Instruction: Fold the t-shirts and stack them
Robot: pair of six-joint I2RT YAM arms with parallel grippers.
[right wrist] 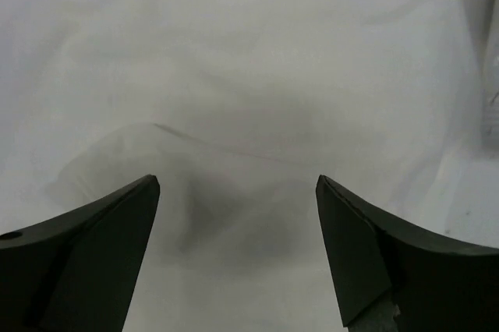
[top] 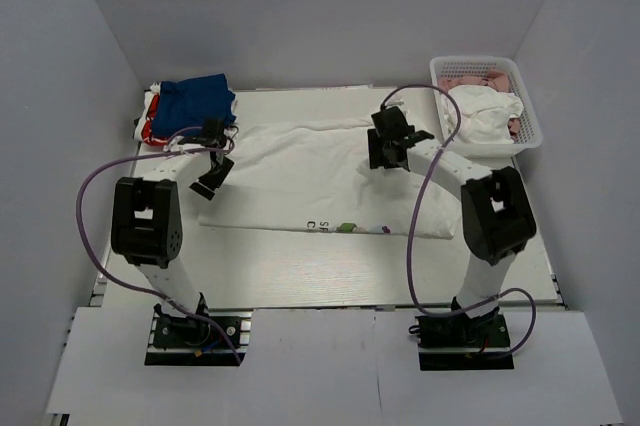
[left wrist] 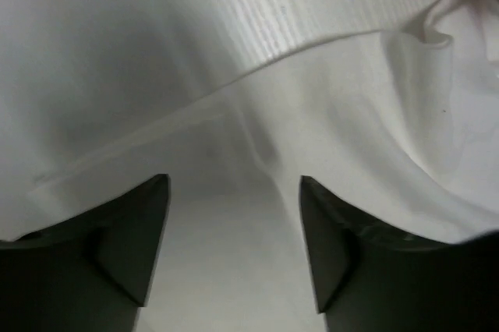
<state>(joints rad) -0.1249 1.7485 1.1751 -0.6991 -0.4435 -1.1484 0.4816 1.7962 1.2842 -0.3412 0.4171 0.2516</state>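
Left gripper (left wrist: 234, 182) and right gripper (right wrist: 238, 182) both gape wide and empty, with the white shirt (top: 300, 181) just beneath. Only the top view shows the blue shirt (top: 197, 101) beyond the left gripper and a basket (top: 530, 124) beside the right.

Spread t-shirt (top: 320, 181): centre of surface (top: 300, 271). Folded t-shirts (top: 195, 106): far left corner. Basket (top: 478, 61): far right corner, cloth (top: 485, 111) inside.

White lattice basket (top: 478, 61) (far right corner), pale wood-grain table (top: 300, 271); plain grey walls (top: 300, 6) on three sides
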